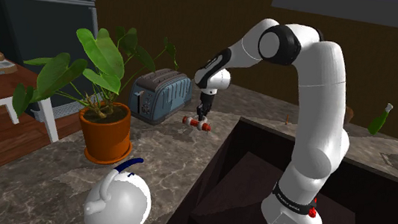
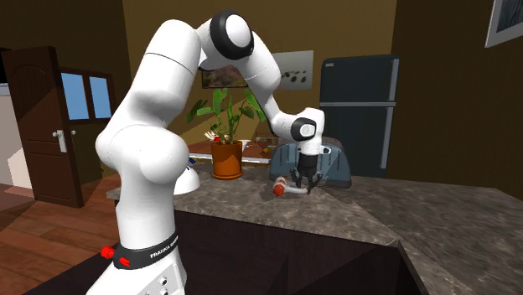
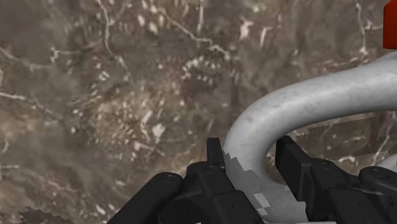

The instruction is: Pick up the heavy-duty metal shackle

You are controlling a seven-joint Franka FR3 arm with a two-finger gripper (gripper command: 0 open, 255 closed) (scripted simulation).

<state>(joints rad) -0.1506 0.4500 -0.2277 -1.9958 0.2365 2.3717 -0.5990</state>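
Note:
The shackle (image 1: pixel 196 123) is a curved grey metal bar with red ends. It sits at the middle of the marble counter (image 1: pixel 48 183), just in front of the toaster. My black gripper (image 1: pixel 203 115) comes straight down onto it and is shut on its bow. In the wrist view both fingers (image 3: pixel 215 153) clasp the grey bar (image 3: pixel 305 95) between them, with a red end (image 3: pixel 390 22) at the far corner. The second exterior view shows the gripper (image 2: pixel 302 181) over the shackle (image 2: pixel 287 188), which is at or just above the counter top.
A grey toaster (image 1: pixel 160 95) stands right behind the shackle. A leafy plant in an orange pot (image 1: pixel 105 132) and a white round kettle (image 1: pixel 117 203) are toward the shoulder view's left. A green bottle (image 1: pixel 380 119) stands far right. The dark stand (image 1: pixel 249 202) borders the counter.

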